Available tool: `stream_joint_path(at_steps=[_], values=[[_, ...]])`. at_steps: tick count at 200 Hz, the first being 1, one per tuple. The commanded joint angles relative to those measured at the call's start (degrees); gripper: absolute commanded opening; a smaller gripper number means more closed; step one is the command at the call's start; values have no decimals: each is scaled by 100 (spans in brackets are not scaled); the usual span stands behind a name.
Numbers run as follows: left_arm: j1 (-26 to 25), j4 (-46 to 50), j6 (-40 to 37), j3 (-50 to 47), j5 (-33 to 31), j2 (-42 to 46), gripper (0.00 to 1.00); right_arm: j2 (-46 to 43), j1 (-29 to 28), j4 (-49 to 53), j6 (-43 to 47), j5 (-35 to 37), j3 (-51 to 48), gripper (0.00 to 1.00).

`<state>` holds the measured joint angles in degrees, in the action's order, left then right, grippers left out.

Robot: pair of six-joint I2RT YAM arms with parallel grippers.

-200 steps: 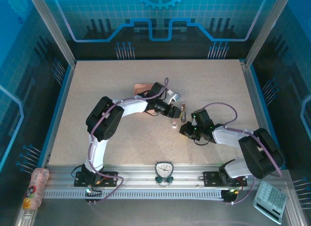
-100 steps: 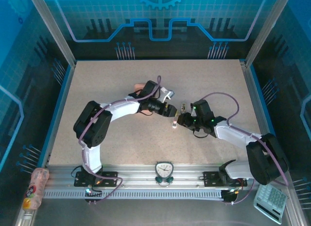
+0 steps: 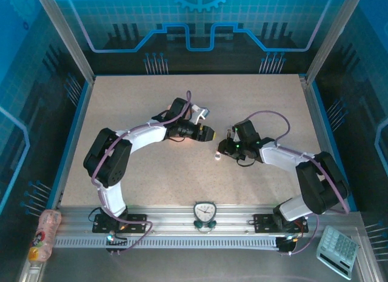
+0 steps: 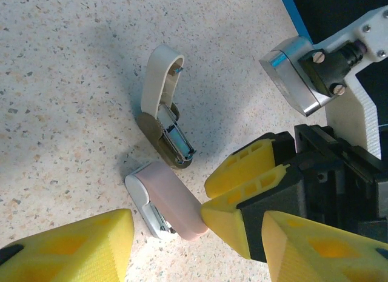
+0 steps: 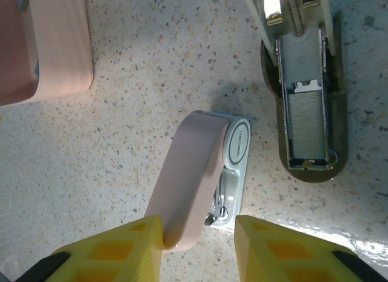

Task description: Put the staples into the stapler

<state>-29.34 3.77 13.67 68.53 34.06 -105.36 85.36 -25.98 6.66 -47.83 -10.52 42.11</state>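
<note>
Speckled beige bench [image 3: 170, 179] inside a blue-lit booth with printed wall panels [image 3: 121, 21]. There's a metal rail [image 3: 163, 224] along the near edge with a little clock [image 3: 205, 212] on it. The pale pink stapler [image 5: 194, 179] lies mid-bench, one end sitting between the right hand's [image 5: 197, 245] parted fingers, not squeezed. The left hand [image 3: 210, 135] is spread wide close by.

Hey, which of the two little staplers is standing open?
The cream-lidded stapler on the brassy base: its lid is swung up, baring its metal channel. The pink stapler beside it is folded shut.
</note>
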Motion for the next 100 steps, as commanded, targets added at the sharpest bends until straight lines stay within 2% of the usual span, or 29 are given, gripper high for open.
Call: stream_joint_path(at_steps=[1,100], values=[[58,-49,109,-62,-18,177,59,220,-65,159,136,5,149,35],[93,-9,31,-35,-117,54,58,847,-188,805,179,587,-137,23]])
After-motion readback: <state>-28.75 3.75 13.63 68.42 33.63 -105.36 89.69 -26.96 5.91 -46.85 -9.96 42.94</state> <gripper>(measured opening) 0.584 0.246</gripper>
